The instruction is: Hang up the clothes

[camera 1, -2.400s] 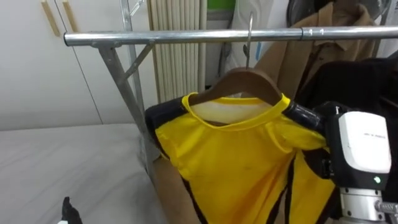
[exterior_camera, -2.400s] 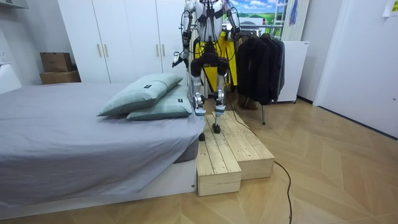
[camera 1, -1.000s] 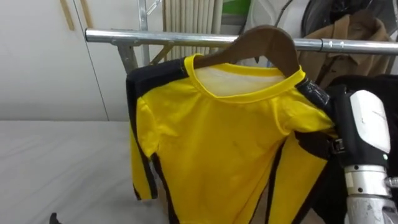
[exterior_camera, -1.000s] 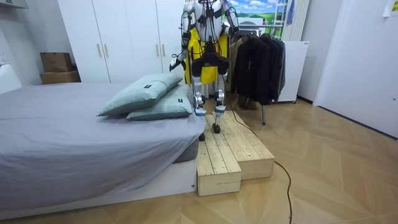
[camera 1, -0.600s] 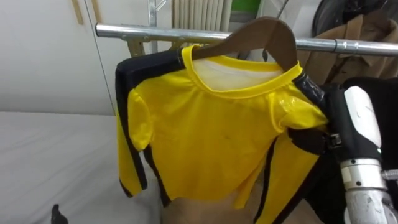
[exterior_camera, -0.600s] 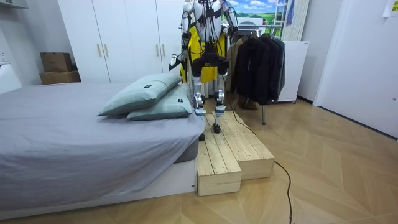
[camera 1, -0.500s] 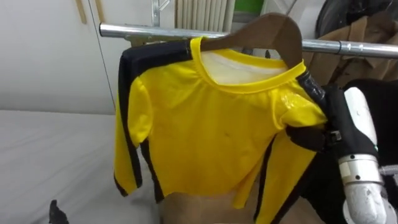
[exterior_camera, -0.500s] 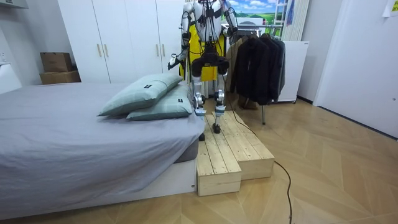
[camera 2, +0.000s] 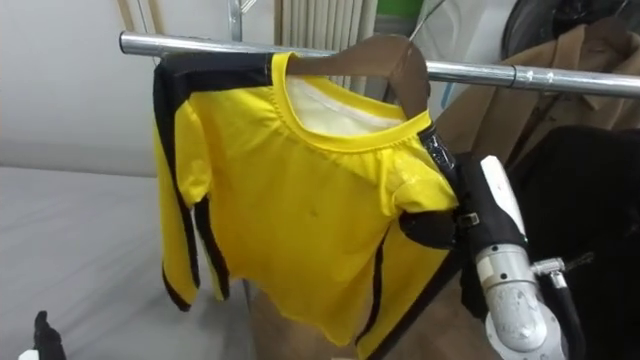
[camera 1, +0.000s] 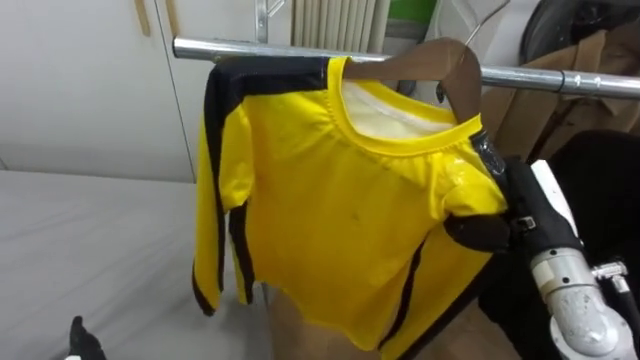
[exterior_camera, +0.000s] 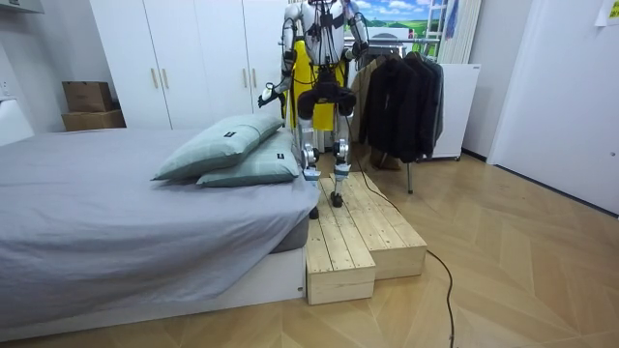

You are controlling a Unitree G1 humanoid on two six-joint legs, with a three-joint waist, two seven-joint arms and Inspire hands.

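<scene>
The yellow shirt (camera 1: 340, 210) is hanging on a wooden hanger (camera 1: 440, 60) whose top is sitting in front of the metal rail (camera 1: 260, 50), beside a brown coat (camera 1: 565, 95) and dark clothes (camera 1: 600, 190). The right hand (camera 1: 480, 232) is reaching under the shirt's shoulder, where the cloth is hiding its fingers, so I cannot tell their state. The left hand (camera 1: 80, 338) is showing low over the grey bed (camera 1: 90, 250), its fingers likewise unclear.

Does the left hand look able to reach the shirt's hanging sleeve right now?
Probably yes: the left hand sits low, apart from the yellow shirt, with nothing between it and the hanging sleeve.
</scene>
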